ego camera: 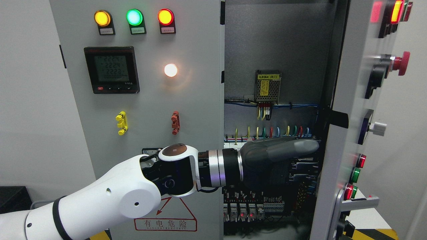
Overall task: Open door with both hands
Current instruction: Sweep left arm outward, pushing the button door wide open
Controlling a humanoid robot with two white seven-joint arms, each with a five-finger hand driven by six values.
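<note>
While the grey metal cabinet door on the right (pixel 347 110) stands well ajar, seen nearly edge-on w/ its red mushroom stop button (pixel 402 62) and indicator lamps facing right, the left hand (pixel 283 156) reaches across from the lower left into the gap, dark grey fingers (pixel 300 146) stretched out flat and held together, gripping nothing, tips just beside or touching the door's inner face near its black latch block (pixel 337 118); can't tell which. Right hand isn't in view. Left grey panel (pixel 150 100) w/ digital meter (pixel 111 70), amber, green and orange lamps stays shut beside it. Task looks partly done: door open maybe halfway, likely needs more outward push. Risks, as I judge them: hand sits in front of live wiring and terminal blocks (pixel 253 210) inside the cabinet, so a low or deep sweep could snag coloured wires (pixel 270 131) or knock relays. A flat push near the latch could slip off the inner face, hand then striking the door edge. Pushing hard may swing the door fast to its hinge stop, jolting the buttons. W/ only one hand working, no second contact steadies the swing.
</note>
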